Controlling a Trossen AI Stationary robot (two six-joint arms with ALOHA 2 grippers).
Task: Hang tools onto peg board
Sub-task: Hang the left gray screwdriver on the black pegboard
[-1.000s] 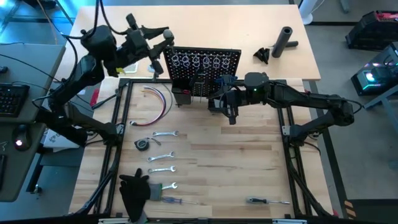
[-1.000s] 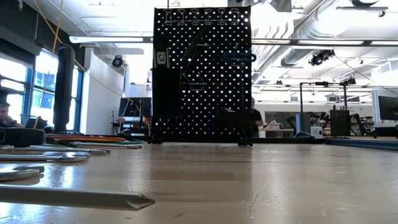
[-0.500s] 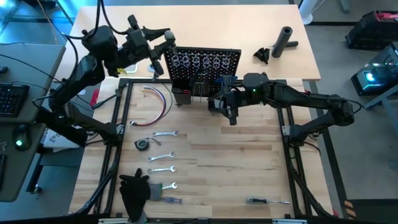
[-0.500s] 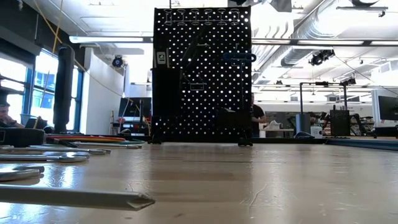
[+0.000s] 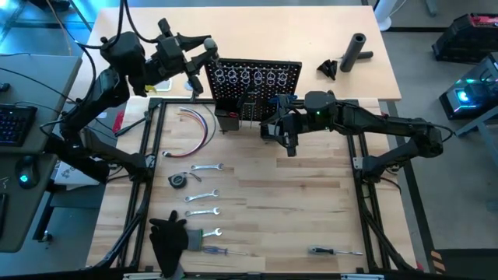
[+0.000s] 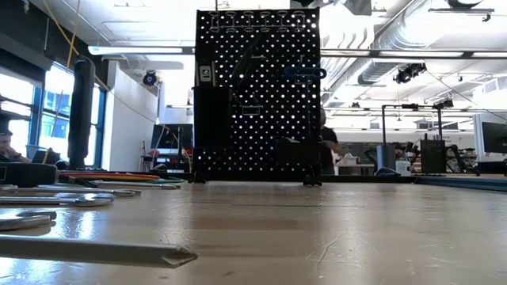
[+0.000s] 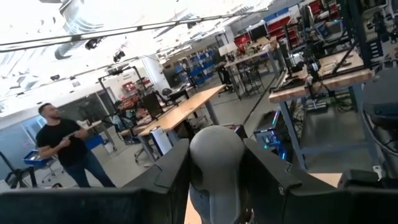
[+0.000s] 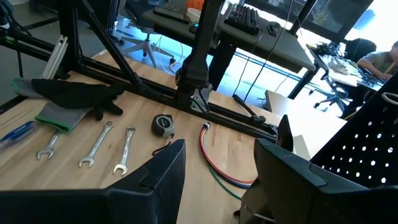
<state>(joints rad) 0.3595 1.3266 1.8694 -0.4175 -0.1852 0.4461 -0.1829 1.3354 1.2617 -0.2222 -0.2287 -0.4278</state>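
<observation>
The left gripper [image 5: 204, 48] is clamping a rounded grey handle [image 7: 216, 163] beside the peg board's [image 5: 257, 89] far-left corner, its lower part hidden. The right gripper [image 8: 217, 171] is hovering empty, fingers apart, near the board's front.

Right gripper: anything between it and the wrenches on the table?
Nothing visible. The right gripper hangs open, empty, just in front of the peg board. The wrenches lie apart on bare wood toward the front left. The coiled wires and tape measure lie off that line.
</observation>
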